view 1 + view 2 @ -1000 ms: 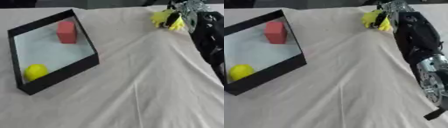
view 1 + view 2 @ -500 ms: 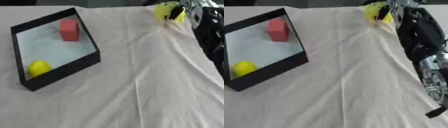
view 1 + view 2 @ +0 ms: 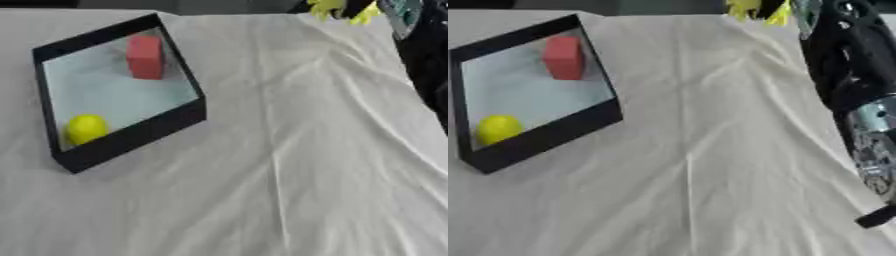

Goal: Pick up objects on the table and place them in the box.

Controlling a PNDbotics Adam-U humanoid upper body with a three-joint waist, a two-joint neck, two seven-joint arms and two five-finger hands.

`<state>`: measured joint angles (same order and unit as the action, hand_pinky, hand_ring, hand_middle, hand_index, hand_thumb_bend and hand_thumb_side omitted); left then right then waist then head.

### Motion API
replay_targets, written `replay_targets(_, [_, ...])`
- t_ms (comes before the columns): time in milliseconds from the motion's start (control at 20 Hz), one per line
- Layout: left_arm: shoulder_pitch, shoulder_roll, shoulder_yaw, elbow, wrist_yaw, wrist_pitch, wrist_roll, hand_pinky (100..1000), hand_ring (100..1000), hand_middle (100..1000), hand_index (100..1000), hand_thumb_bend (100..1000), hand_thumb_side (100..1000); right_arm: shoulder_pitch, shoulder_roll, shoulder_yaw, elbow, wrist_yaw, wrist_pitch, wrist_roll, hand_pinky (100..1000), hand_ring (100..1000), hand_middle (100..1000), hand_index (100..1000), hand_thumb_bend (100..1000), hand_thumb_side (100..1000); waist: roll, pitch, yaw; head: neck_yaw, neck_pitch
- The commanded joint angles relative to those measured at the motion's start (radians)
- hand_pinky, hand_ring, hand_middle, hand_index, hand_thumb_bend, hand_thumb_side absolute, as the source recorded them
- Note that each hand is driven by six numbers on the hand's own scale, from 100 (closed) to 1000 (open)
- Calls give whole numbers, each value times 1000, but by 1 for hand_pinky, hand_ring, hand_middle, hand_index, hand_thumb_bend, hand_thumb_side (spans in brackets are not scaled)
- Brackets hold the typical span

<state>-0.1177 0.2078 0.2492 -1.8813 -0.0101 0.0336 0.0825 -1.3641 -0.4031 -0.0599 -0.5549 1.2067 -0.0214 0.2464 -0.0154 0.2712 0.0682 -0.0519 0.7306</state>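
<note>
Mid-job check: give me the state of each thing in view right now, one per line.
box: open-topped, upright on the cloth, holding two items
red block: inside the box, at its far end
yellow ball: inside the box, in its near corner
right hand: at the top edge; yellow fingers cut off by the frame
left hand: not in view

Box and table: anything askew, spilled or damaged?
Nothing spilled or damaged. The black box sits skewed to the table edges, holding a red block and a yellow ball. The white cloth is wrinkled. The right hand is at the top edge.
</note>
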Motion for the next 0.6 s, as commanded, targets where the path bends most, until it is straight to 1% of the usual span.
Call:
replay_targets(50, [-1,29,4,-19,-2,3,-1,888,747,775,787,146,884,-31,-32,22,-67,-54,-42,7,799,610,401,581,399,100,-1,-32,-2,6,13])
replay_targets(250, [1,33,1,-19,0,6,-3,887,747,775,787,147,881,-34,-17,61,-132,-132,-89,24,801,602,399,582,399,100,-7,-49,-2,7,31])
replay_targets(450, [2,40,-2,-19,3,7,-5,887,747,776,787,149,877,-36,-1,122,-215,-218,-141,52,812,599,397,580,399,100,-13,-68,-1,2,39])
replay_targets(600, [3,43,-4,-17,6,9,-7,887,747,776,787,151,876,-48,14,159,-276,-286,-151,73,808,594,392,575,394,100,-21,-81,1,-8,39])
